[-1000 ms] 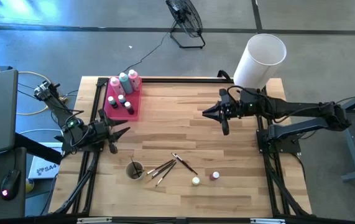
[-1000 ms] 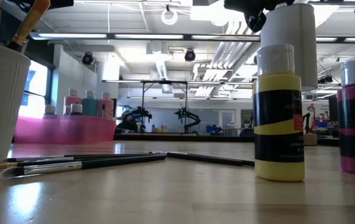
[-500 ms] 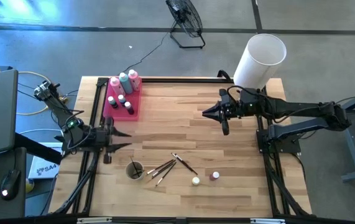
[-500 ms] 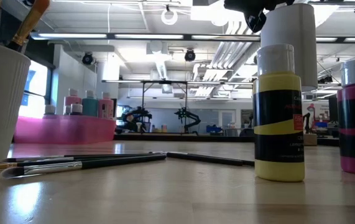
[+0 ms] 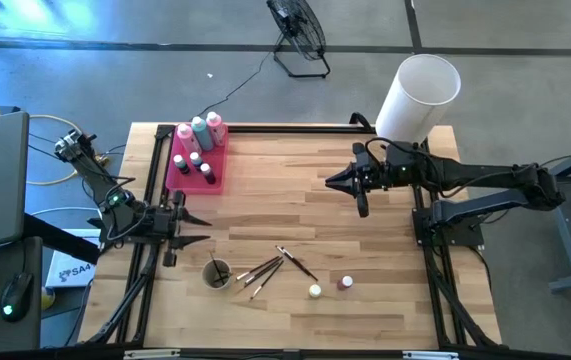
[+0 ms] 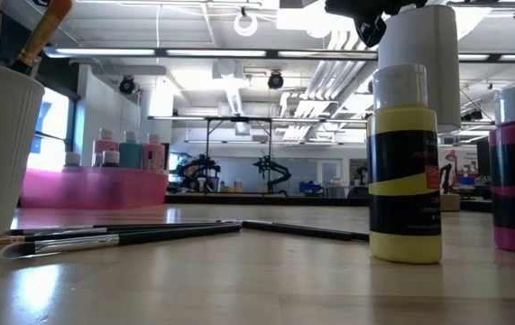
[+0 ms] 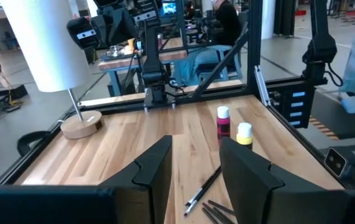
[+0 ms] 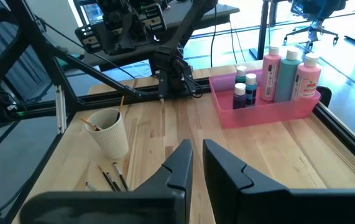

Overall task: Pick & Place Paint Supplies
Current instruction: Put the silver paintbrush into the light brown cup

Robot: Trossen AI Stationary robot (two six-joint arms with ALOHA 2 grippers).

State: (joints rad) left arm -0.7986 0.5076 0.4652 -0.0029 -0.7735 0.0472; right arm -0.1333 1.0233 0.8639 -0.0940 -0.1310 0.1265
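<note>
Left gripper (image 5: 203, 226) at left edge of surface (image 5: 295, 180), jaws apart, empty. Right gripper (image 5: 331, 182) upper right, jaws nearly closed, empty. Brushes (image 5: 270, 267) lay lower middle.

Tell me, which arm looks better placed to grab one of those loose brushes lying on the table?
Probably the left. The left gripper, open and empty, sits at the table's left edge near the loose brushes. The right gripper hangs farther back, nearly shut, beside the lampshade.
</note>
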